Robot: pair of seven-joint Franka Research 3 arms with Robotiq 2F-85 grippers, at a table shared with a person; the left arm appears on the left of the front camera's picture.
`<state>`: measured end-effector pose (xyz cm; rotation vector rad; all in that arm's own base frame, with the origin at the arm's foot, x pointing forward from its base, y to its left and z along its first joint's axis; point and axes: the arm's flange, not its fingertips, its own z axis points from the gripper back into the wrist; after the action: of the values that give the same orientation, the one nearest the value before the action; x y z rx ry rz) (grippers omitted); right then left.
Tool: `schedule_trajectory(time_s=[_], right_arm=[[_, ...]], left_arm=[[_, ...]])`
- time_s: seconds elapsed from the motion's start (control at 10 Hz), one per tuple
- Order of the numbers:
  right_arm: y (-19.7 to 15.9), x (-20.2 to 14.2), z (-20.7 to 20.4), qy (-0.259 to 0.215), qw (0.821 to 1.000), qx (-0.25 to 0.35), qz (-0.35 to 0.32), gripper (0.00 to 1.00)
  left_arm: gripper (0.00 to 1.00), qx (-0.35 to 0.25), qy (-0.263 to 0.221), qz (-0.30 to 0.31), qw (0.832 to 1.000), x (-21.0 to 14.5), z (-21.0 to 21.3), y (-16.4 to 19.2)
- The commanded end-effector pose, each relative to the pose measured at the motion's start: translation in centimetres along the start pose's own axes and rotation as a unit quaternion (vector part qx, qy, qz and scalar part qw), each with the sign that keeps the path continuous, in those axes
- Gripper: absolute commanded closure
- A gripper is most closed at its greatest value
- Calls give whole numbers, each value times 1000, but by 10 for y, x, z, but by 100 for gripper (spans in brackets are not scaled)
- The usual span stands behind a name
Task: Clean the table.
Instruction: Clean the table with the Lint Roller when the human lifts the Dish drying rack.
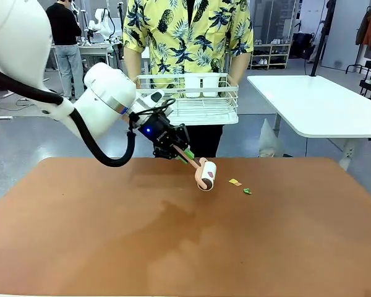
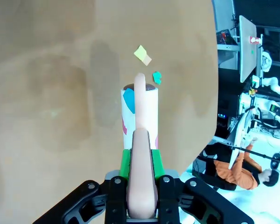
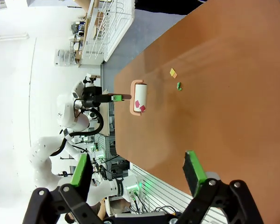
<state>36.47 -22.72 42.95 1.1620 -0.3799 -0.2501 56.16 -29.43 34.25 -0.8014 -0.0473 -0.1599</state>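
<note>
Two bits, yellow scrap (image 1: 235,182) and green scrap (image 1: 247,191), sit just right of the lint roller (image 1: 207,174) my left gripper (image 1: 187,154) clamps; next I should roll over them.

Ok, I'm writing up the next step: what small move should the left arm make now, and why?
Probably push the lint roller forward over the yellow scrap and green scrap. The left gripper is shut on its handle, and both scraps lie on the table just ahead.
</note>
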Motion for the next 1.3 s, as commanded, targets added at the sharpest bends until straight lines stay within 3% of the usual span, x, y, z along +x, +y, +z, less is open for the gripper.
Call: schedule_trajectory(time_s=[0.0, 0.2, 0.4, 1.2], right_arm=[[2, 0, 2, -3, 1000, 7, 9, 0], [2, 0, 2, -3, 1000, 7, 9, 0], [2, 0, 2, -3, 1000, 7, 9, 0], [2, 0, 2, -3, 1000, 7, 9, 0]], left_arm=[[79, 15, 11, 1, 1000, 12, -22, -2], [79, 27, 17, 0, 999, 13, -38, 1], [79, 53, -16, -1, 998, 16, -50, 0], [79, 39, -34, 88, 995, 5, -113, -6]])
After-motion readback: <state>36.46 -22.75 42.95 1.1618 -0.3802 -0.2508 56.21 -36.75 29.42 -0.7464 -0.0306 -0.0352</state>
